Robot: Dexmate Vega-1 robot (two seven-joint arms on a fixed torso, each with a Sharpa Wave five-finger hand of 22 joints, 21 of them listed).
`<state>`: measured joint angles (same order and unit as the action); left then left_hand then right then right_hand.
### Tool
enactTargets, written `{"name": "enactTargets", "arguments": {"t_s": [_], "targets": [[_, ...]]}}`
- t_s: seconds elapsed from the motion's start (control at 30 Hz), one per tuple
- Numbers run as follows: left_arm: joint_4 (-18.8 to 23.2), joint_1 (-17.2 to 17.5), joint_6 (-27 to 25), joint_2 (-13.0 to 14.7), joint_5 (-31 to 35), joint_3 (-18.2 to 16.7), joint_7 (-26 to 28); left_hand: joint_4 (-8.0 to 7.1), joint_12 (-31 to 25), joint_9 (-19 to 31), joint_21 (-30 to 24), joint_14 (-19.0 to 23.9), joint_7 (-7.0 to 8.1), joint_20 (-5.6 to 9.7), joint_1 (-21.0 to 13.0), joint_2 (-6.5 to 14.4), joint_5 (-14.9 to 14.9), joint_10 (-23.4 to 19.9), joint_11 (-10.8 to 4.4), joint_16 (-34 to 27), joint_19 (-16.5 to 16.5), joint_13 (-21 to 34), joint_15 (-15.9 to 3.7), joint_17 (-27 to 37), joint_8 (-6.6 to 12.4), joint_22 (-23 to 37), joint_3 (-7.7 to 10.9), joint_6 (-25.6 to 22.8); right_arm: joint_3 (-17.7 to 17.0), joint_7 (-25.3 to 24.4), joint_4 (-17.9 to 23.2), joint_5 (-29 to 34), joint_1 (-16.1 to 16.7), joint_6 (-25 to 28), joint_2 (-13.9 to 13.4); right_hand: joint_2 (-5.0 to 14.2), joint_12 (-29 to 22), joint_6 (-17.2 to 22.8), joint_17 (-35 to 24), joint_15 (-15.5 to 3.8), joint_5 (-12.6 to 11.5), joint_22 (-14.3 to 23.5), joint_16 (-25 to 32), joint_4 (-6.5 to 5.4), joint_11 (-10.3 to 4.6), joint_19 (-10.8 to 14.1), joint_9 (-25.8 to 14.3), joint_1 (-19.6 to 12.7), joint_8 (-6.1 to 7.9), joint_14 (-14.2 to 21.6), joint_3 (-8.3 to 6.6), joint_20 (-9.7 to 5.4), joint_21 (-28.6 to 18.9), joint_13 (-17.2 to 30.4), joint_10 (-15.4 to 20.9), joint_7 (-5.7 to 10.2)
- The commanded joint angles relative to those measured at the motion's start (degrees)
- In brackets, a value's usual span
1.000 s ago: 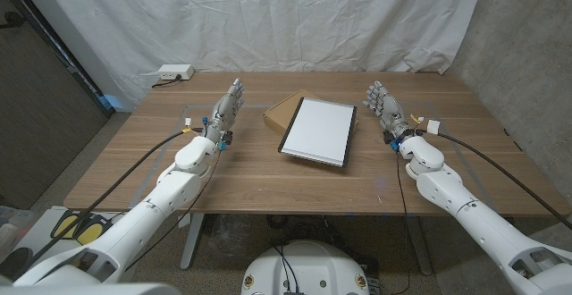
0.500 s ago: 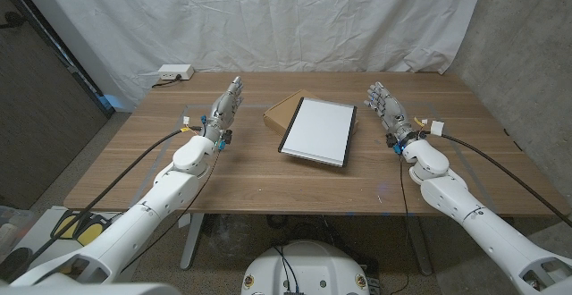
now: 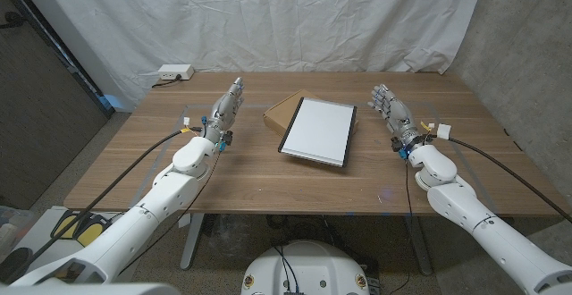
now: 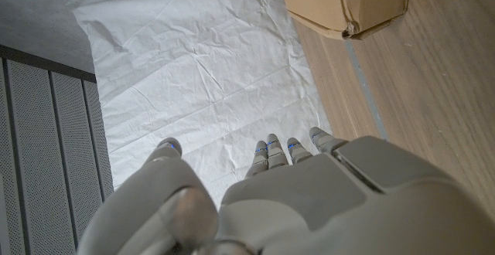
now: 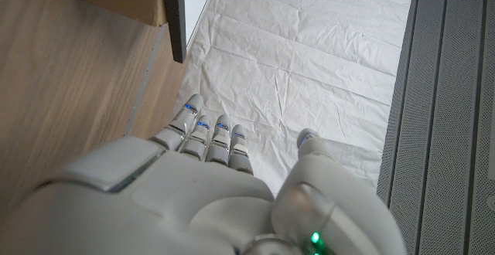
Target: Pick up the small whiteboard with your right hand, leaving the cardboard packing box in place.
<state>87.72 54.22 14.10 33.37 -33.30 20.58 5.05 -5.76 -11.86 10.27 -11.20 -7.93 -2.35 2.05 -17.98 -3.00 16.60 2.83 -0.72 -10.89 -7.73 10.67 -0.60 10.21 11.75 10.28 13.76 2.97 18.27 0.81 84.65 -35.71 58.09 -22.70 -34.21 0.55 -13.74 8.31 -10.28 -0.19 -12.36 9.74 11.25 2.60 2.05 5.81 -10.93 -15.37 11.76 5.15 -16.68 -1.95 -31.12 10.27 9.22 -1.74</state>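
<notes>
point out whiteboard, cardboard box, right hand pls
whiteboard [image 3: 319, 130], head view, middle of its white face
cardboard box [image 3: 280, 110], head view, exposed corner left of the board
right hand [image 3: 391, 113], head view, back of the hand

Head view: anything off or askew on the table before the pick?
Slightly. The small white whiteboard with a dark frame lies on top of the flat brown cardboard packing box, rotated and overhanging it toward the robot's right. Nothing looks spilled or damaged. Both the left hand and the right hand are open, apart from it.
</notes>
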Motion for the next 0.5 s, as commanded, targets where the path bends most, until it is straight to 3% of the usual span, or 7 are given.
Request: {"name": "enactTargets", "arguments": {"t_s": [0.03,0.5], "targets": [[1.0,0.0,-0.5,0.4,-0.1,-0.2,-0.1,0.44,0.1,0.3,0.0,-0.3,0.3,1.0,-0.7,0.0,0.2,0.3,0.01,0.2,-0.3,0.0,-0.01,0.1,-0.21,0.1,0.15,0.1,-1.3,-1.5,2.6,1.3,3.2,-1.9,-1.3,0.15,-0.4,0.4,-0.1,-0.19,-0.1,0.2,0.3,0.72,0.15,0.5,0.0,-1.1,0.29,0.7,-0.15,-2.86,0.2,0.3,0.6,0.11],[0.2,-1.0,-0.9,0.1,-0.1,0.2,-0.7,0.53,0.1,0.3,0.0,-0.2,0.3,0.77,-0.9,0.2,0.1,0.2,-0.13,0.2,-0.4,0.0,-0.03,0.1,-0.23,0.1,0.12,0.0,-2.3,-3.2,6.0,2.5,6.9,-4.1,-1.5,0.09,-0.4,0.8,0.0,-0.32,0.1,0.2,0.3,1.52,-0.01,1.0,-0.1,-2.2,0.32,1.1,-0.34,-2.81,0.5,0.3,1.0,0.35]]}}
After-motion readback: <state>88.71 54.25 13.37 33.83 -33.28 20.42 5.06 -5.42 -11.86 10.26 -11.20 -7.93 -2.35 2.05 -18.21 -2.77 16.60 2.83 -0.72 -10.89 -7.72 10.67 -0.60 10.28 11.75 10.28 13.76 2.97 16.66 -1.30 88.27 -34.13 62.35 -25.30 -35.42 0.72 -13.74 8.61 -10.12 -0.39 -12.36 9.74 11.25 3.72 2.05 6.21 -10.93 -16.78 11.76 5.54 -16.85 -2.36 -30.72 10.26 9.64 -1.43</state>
